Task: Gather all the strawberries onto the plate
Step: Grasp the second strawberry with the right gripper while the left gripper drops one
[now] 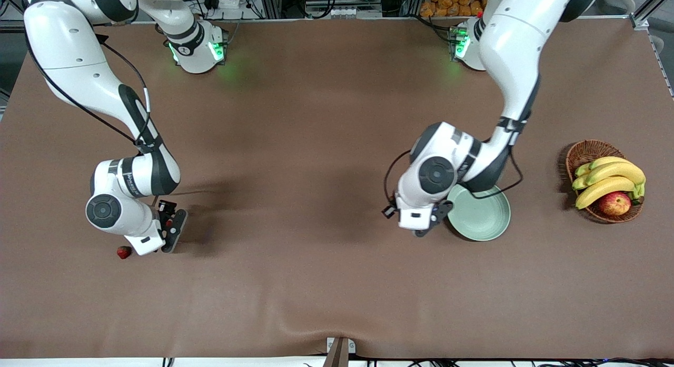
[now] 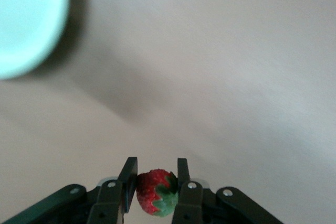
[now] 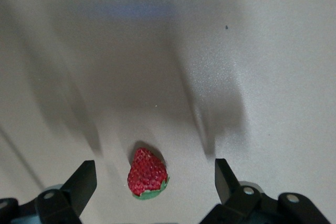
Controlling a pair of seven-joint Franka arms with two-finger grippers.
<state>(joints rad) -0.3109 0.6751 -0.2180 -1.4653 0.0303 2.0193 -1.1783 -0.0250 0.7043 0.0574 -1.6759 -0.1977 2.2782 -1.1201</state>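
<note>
The left gripper (image 2: 155,182) has its jaws clenched on a strawberry (image 2: 156,199), held up in the air just beside the plate (image 1: 487,222), over the table (image 1: 316,146) at the plate's edge toward the right arm's end. By my reading this berry is on its way to the plate; the next move calls for carrying it over the plate's middle, lowering, and letting go.

In the left wrist view the held berry's long axis runs roughly along the fingers, its green top turned toward one finger and the wrist.

The right gripper (image 3: 152,182), well apart from the plate toward the right arm's end, has its jaws released and spread wide, straddling a second strawberry (image 3: 147,173) lying on the table. That berry's tip points away from the wrist, green top toward it, so its long axis lies across the closing line. It needs only a descent and a squeeze.

A third strawberry (image 1: 124,251) lies on the table just beside the right gripper.
</note>
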